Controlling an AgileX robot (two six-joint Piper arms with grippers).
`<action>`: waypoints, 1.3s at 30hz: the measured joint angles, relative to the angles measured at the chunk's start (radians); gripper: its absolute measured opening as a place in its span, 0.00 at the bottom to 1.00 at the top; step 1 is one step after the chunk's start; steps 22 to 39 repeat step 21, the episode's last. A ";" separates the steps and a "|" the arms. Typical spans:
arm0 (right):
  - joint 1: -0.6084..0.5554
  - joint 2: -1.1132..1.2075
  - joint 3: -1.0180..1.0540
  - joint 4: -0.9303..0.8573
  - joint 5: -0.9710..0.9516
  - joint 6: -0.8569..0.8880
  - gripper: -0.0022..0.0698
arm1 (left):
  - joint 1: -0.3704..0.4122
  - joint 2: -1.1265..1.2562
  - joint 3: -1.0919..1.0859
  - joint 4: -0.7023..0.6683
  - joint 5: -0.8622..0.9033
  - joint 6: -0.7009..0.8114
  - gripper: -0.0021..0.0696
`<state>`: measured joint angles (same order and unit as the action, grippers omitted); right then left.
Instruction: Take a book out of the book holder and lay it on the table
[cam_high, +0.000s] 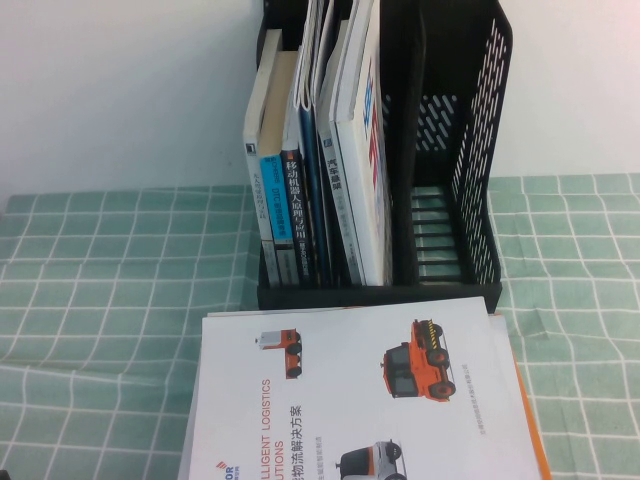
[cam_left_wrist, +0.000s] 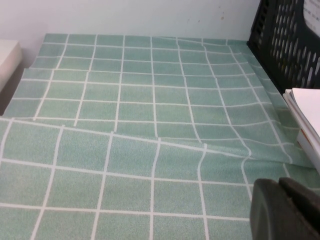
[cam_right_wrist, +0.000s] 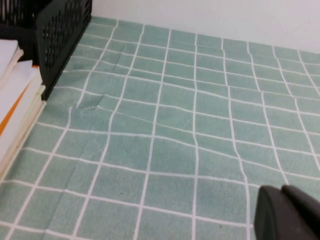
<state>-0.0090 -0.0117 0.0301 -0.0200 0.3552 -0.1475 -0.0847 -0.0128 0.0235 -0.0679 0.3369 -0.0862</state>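
One broad table (cam_high: 90, 300), pale green with white grid lines, fills most of what we see. The black book holder (cam_high: 470, 150) stands at its far side, several books upright in its left slots. Just before it we find the book (cam_high: 370, 390) lying flat, orange vehicles upward. The left gripper (cam_left_wrist: 280, 207) and right gripper (cam_right_wrist: 285, 212) hover low above bare cloth, jaws pressed together, empty.
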 joint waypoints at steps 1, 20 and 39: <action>0.000 0.000 0.000 0.000 0.000 0.000 0.03 | 0.000 0.000 0.000 0.000 0.000 0.000 0.03; 0.000 0.000 0.000 0.000 0.000 -0.012 0.03 | 0.000 0.000 0.000 0.000 0.000 0.000 0.03; 0.000 0.000 0.000 0.000 0.000 -0.014 0.03 | 0.000 0.000 0.000 0.000 0.000 0.002 0.03</action>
